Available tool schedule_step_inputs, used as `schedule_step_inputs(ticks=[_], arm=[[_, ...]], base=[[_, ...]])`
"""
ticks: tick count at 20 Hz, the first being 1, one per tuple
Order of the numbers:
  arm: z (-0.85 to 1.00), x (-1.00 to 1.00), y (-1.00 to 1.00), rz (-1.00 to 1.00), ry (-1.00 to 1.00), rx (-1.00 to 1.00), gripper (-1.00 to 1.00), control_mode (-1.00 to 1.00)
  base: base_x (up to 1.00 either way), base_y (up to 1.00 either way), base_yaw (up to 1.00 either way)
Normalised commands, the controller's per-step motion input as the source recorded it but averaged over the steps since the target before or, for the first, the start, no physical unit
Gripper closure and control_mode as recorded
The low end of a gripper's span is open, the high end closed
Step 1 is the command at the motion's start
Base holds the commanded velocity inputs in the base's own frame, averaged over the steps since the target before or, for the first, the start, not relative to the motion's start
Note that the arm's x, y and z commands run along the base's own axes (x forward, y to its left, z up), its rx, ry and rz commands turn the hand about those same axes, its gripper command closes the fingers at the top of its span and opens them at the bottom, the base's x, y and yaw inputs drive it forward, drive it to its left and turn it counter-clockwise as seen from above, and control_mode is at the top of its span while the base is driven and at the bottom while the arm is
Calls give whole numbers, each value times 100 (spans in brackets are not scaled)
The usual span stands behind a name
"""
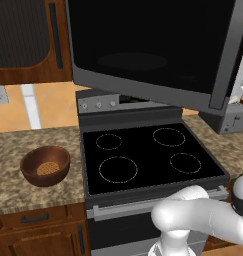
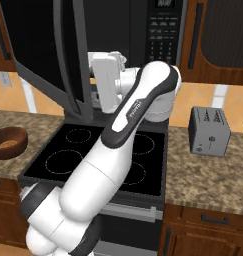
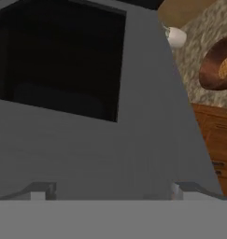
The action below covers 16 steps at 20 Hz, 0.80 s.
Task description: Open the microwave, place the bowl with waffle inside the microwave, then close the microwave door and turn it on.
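Left base view: the wide dark grey-framed microwave door (image 1: 153, 45) with its black glass window stands swung open across the upper frame, above the black-topped stove (image 1: 148, 157). At centre left the small round reddish-brown wooden-looking bowl (image 1: 45, 165) rests on the speckled granite surface (image 1: 13, 150), just beside the stove; the tan-orange gridded waffle (image 1: 47, 168) lies inside it. A small grey toaster (image 1: 228, 120) sits at right.

Right base view: the large dark grey microwave (image 2: 160, 30) shows its button panel at top centre. The white arm reaches up to the door's inner side — the pincer itself is hidden behind the wrist. The bowl sits at the left edge.

Hand view: the grey door frame lies close ahead. The pincer (image 3: 108, 192) is released, its fingertips (image 3: 40, 191) spread wide, grasping nothing. The bowl shows at upper right.
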Motion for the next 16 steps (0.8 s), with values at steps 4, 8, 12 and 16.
schedule_step_inputs(ticks=[4,8,12,16], arm=[[6,-90,70,5,7,0,-100,-100],[13,-68,93,0,16,0,-100,-100],[10,-58,100,0,17,0,-100,-100],[6,-50,100,0,16,0,-100,-100]], base=[[0,0,0],[0,0,0],[0,0,0],[0,0,0]])
